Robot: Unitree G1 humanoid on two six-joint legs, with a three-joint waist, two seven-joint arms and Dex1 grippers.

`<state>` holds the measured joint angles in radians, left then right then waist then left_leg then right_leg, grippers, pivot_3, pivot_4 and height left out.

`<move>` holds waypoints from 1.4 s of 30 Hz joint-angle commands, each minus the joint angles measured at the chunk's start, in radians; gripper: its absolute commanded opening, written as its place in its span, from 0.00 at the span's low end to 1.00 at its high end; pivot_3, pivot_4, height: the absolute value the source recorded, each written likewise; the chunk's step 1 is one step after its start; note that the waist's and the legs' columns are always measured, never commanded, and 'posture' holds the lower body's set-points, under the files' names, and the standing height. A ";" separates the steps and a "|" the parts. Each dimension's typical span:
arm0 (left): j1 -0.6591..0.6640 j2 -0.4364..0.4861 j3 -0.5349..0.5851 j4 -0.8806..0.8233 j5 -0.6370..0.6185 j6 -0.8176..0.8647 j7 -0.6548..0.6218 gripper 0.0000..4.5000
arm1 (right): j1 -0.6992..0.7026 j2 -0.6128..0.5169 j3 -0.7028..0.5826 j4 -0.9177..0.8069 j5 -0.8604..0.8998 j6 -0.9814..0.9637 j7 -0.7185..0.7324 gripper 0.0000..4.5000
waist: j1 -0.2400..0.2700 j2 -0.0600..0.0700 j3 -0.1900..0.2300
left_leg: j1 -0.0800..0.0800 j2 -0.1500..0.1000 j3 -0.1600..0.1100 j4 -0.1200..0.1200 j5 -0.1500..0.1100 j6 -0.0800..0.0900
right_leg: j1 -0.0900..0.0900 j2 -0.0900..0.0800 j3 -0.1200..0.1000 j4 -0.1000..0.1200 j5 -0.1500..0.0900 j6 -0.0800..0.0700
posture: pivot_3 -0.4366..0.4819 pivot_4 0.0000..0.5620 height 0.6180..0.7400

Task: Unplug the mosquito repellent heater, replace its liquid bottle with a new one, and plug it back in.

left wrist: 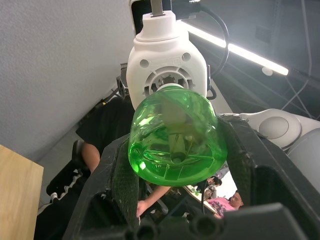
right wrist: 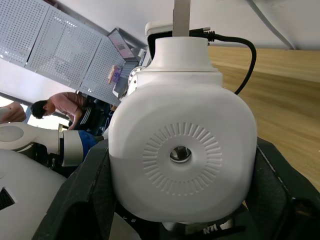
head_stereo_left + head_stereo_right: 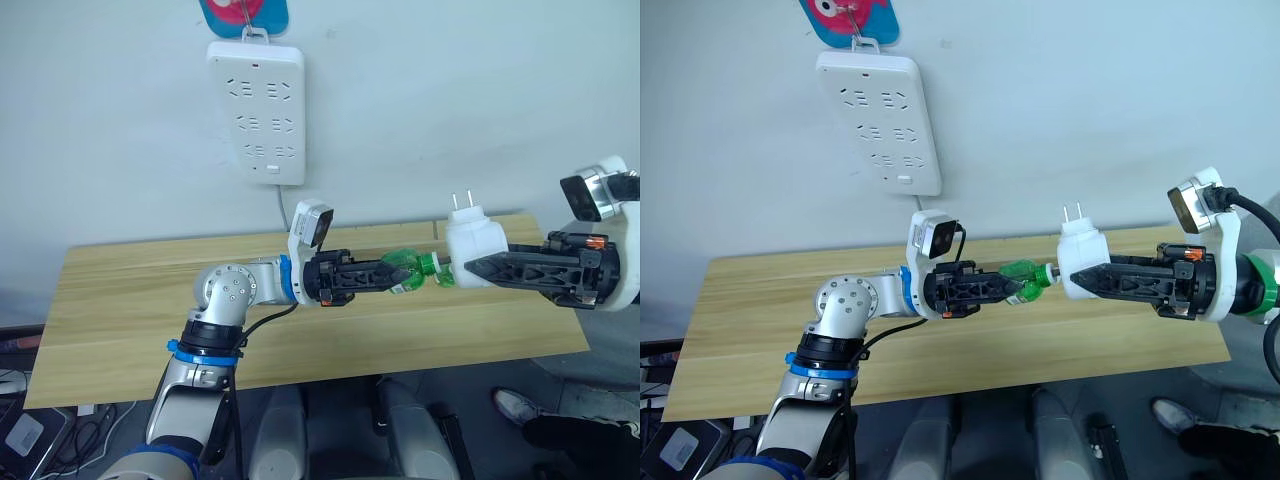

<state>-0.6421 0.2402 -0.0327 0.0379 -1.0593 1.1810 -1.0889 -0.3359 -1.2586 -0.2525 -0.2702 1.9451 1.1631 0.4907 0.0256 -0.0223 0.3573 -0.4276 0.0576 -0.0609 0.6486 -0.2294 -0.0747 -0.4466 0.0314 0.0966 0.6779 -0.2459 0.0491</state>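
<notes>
The heater is unplugged and is held in the air above the tabletop, with its two plug pins pointing up. The right claw is closed around its white body. The left claw grips the green bottle from the other side; the bottle lies horizontal, its neck pointing into the heater's bottom opening. In the left wrist view the bottle's base is near the camera and the heater is directly behind it. In the right wrist view the heater's round top with the small centre hole faces the camera.

The power strip hangs on the wall above the tabletop, well apart from both claws, and its cord goes down behind the tabletop. A person in dark clothes sits behind the heater in the left wrist view
</notes>
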 commanded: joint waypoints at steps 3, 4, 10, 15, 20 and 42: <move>-0.030 -0.026 -0.010 -0.022 0.012 -0.042 -0.003 0.51 | 0.001 -0.025 -0.007 -0.050 0.027 0.010 0.023 0.66 | 0.000 0.000 0.000 | 0.000 0.000 0.000 0.000 0.000 0.000 | 0.000 0.000 0.000 0.000 0.000 0.000 | 0.63 0.56 1.00; -0.033 -0.029 -0.008 -0.016 0.016 -0.047 -0.002 0.51 | 0.005 -0.026 -0.008 -0.053 0.027 0.009 0.025 0.66 | 0.000 0.000 0.000 | 0.000 0.000 0.000 0.000 0.000 0.000 | 0.000 0.000 0.000 0.000 0.000 0.000 | 0.63 0.56 1.00; -0.044 -0.031 0.005 -0.005 0.020 -0.047 -0.002 0.51 | 0.030 -0.030 -0.020 -0.062 0.027 -0.004 0.016 0.66 | 0.000 0.000 0.000 | 0.000 0.000 0.000 0.000 0.000 0.000 | 0.000 0.000 0.000 0.000 0.000 0.000 | 0.63 0.56 1.00; -0.036 -0.030 0.003 -0.038 -0.001 -0.027 -0.005 0.51 | 0.036 -0.020 -0.021 -0.069 0.027 -0.022 -0.012 0.66 | 0.000 0.000 0.000 | 0.000 0.000 0.000 0.000 0.000 0.000 | 0.000 0.000 0.000 0.000 0.000 0.000 | 0.64 0.53 1.00; -0.034 -0.036 0.009 -0.068 -0.037 0.004 -0.001 0.51 | 0.045 -0.007 -0.023 -0.083 0.027 -0.040 -0.041 0.66 | 0.000 0.000 0.000 | 0.000 0.000 0.000 0.001 0.000 0.000 | 0.000 0.000 0.000 0.001 0.000 0.000 | 0.64 0.53 1.00; -0.056 -0.040 0.055 -0.020 -0.026 -0.002 0.025 0.51 | 0.091 -0.042 -0.066 -0.090 0.027 -0.030 0.033 0.66 | 0.000 0.000 -0.001 | -0.001 0.000 0.000 0.006 0.000 0.000 | 0.001 0.000 0.000 0.003 0.001 -0.001 | 0.64 0.51 1.00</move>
<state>-0.6696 0.2244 -0.0095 0.0273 -1.0452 1.1915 -1.0767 -0.2520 -1.2904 -0.3148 -0.3084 1.9477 1.1174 0.5019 0.0254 -0.0218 0.3561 -0.4282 0.0576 -0.0614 0.6549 -0.2293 -0.0748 -0.4459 0.0314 0.0963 0.6808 -0.2452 0.0482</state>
